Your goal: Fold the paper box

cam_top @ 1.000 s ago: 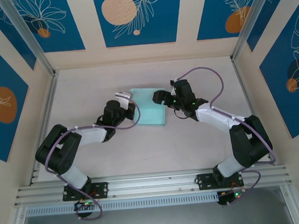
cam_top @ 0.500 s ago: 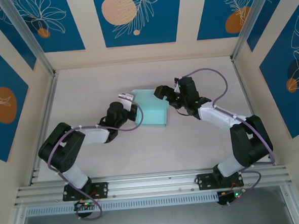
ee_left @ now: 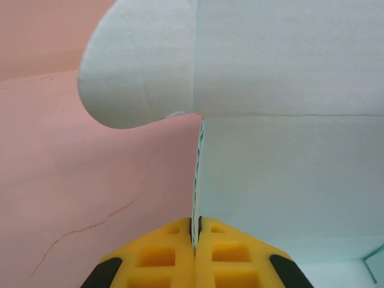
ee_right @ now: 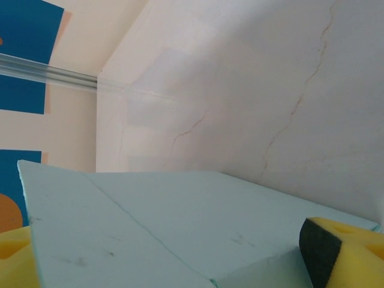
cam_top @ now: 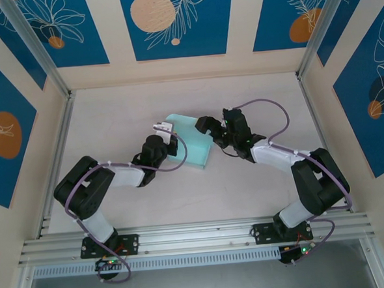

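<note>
The paper box [cam_top: 191, 147] is pale light-blue card, lying skewed at the middle of the table. My left gripper [cam_top: 167, 130] is at its left edge. In the left wrist view the yellow fingers [ee_left: 174, 258] are shut on a thin upright wall of the paper box [ee_left: 288, 174], with a rounded tab [ee_left: 138, 72] above. My right gripper [cam_top: 208, 128] is at the box's far right corner. Its jaws stand wide, and the paper box [ee_right: 180, 216] spans the gap between the two yellow pads [ee_right: 345, 255]. I cannot tell if those pads press on it.
The pale pink tabletop [cam_top: 254, 101] is walled by blue-and-cream panels [cam_top: 171, 21]. Aluminium rails run along the left side [cam_top: 53, 159] and the near edge [cam_top: 198, 238]. Purple cables [cam_top: 268, 110] loop above both arms.
The box has turned, its near corner swinging left and toward me. My left gripper shifted slightly right, still shut on the box; my right gripper slid a little left and its jaws widened slightly.
</note>
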